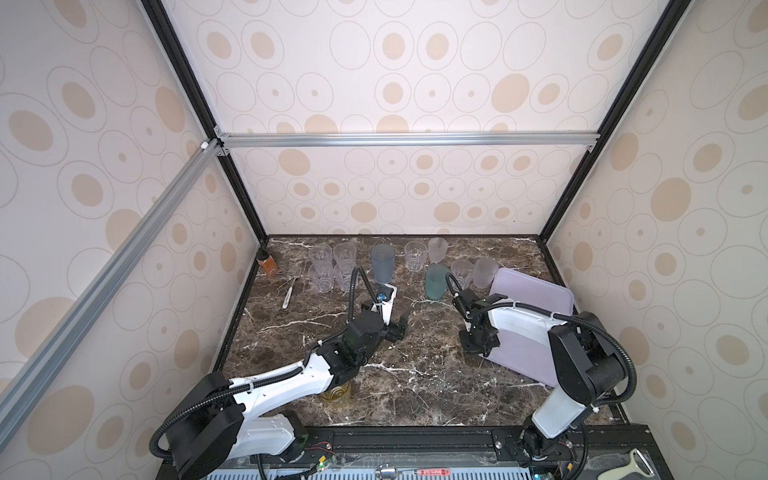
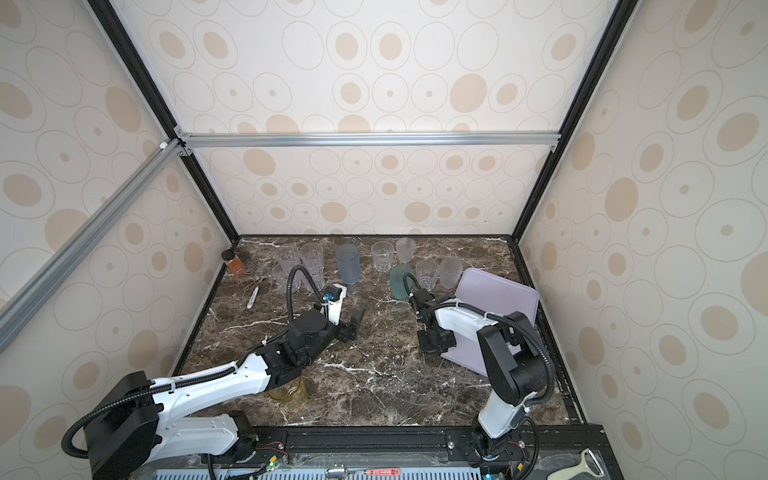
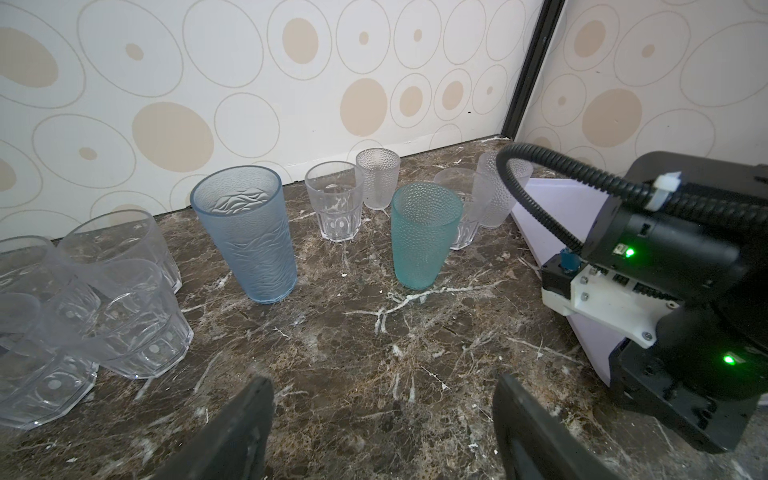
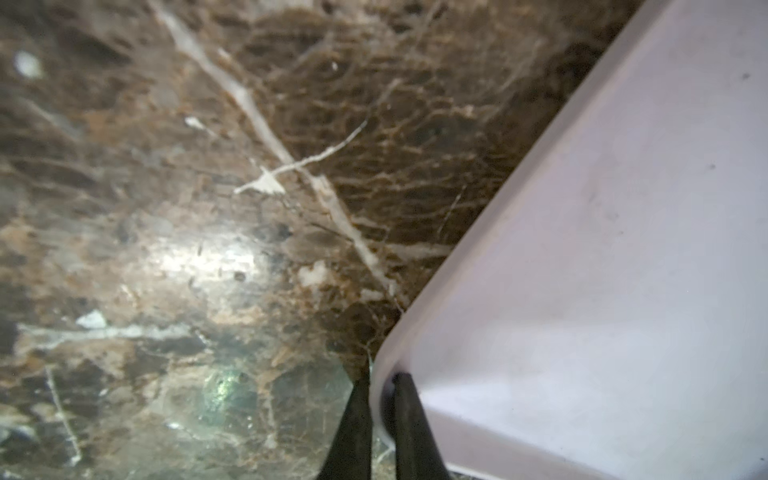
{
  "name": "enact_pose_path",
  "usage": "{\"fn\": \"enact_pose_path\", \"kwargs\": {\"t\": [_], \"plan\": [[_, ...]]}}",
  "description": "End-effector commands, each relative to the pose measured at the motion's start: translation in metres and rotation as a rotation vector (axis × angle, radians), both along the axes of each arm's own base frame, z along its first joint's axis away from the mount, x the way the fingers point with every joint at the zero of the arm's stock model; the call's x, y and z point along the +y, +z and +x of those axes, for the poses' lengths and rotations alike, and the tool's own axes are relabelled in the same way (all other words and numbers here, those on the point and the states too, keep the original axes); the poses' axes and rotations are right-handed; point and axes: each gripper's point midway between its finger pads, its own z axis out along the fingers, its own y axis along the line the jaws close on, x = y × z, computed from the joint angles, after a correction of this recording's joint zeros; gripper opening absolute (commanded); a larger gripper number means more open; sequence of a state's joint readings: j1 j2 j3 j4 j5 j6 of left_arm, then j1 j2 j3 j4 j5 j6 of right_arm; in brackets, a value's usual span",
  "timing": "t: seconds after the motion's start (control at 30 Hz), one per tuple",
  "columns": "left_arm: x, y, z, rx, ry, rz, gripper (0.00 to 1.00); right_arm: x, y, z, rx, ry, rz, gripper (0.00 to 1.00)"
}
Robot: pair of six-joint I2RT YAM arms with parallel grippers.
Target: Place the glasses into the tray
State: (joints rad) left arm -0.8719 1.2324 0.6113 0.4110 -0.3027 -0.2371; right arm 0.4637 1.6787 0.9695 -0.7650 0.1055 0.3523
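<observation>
The pale lavender tray [image 1: 536, 299] lies at an angle on the right of the marble table. My right gripper [image 1: 478, 352] is shut on the rim at its near-left corner; in the right wrist view the two fingers pinch that rim [image 4: 380, 380]. The glasses stand along the back: several clear faceted ones [image 1: 332, 268], a tall blue-grey one [image 3: 249, 232], a teal one [image 3: 424, 237], and clear and frosted ones [image 1: 484, 272] beside the tray. An amber-yellow glass [image 1: 336, 392] shows under my left arm. My left gripper [image 3: 382, 386] hangs open over bare table, short of the blue-grey and teal glasses.
A small amber bottle [image 1: 266, 262] stands at the back left corner, with a metal utensil [image 1: 289, 293] lying near it. Enclosure walls close in the back and both sides. A peeler [image 1: 627, 469] lies off the table at the front right.
</observation>
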Motion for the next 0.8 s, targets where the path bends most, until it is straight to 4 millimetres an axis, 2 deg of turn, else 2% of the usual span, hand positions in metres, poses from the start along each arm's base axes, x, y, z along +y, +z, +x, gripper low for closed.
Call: {"fn": "enact_pose_path", "kwargs": {"t": [0.0, 0.3, 0.4, 0.6, 0.77], "plan": [[0.002, 0.012, 0.000, -0.036, 0.010, -0.011, 0.83, 0.023, -0.009, -0.016, 0.059, -0.100, 0.146, 0.09], [0.006, 0.010, 0.000, -0.034, 0.022, -0.004, 0.83, 0.067, 0.004, -0.006, 0.027, -0.228, 0.331, 0.03], [0.009, 0.010, 0.001, -0.029, 0.041, 0.005, 0.82, 0.086, 0.007, 0.000, 0.013, -0.318, 0.409, 0.02], [0.031, 0.013, 0.004, -0.031, 0.148, 0.022, 0.81, 0.132, 0.027, 0.028, -0.107, -0.435, 0.511, 0.02], [0.047, 0.018, 0.003, -0.041, 0.215, 0.019, 0.80, 0.162, 0.021, 0.052, -0.172, -0.588, 0.594, 0.00]]}}
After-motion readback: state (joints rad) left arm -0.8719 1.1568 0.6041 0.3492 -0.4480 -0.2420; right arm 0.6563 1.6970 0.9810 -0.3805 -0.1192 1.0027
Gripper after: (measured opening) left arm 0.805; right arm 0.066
